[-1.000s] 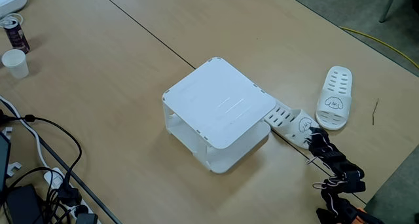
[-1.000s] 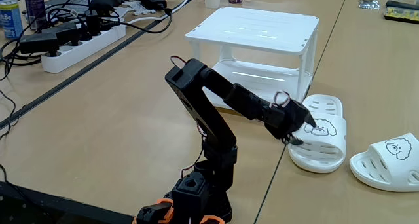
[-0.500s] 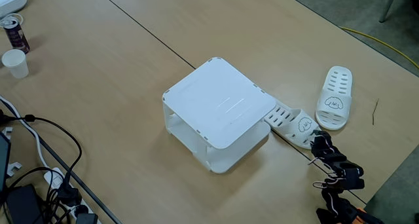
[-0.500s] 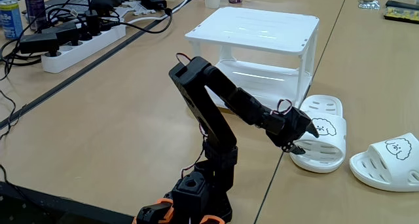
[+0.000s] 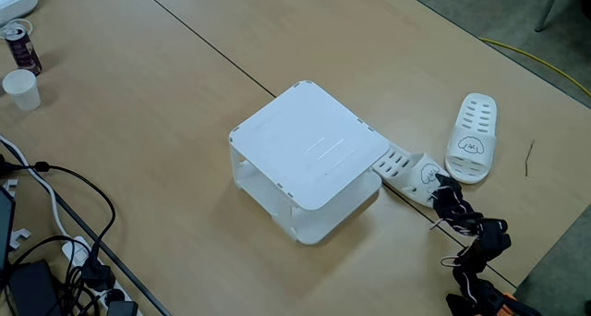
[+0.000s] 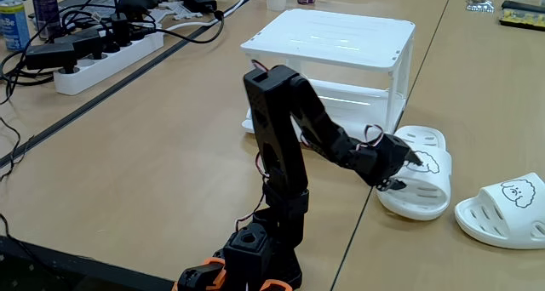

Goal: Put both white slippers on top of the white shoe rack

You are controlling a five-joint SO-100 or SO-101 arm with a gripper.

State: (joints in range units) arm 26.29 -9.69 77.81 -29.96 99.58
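The white shoe rack (image 5: pixel 309 150) (image 6: pixel 334 37) stands mid-table, its flat top bare. One white slipper (image 5: pixel 409 174) (image 6: pixel 423 189) lies right against the rack's corner. The other white slipper (image 5: pixel 472 136) (image 6: pixel 502 211) lies a little farther out, its dog face showing. My black gripper (image 5: pixel 441 190) (image 6: pixel 405 170) is low over the table at the strap of the slipper by the rack. It is open, one finger (image 6: pixel 414 157) on top of the strap and the other down at the slipper's side. That slipper still rests on the table.
A power strip (image 6: pixel 102 57) with tangled cables (image 5: pixel 65 233) lies along one table side, with cans (image 5: pixel 20 46) and a paper cup (image 5: pixel 20 88) nearby. A dark seam (image 5: pixel 199 43) runs across the table. The arm's base (image 6: pixel 255 253) stands near the table edge.
The arm has shifted slightly and the gripper has barely moved, still at the slipper's strap. Neither slipper nor the rack has moved.
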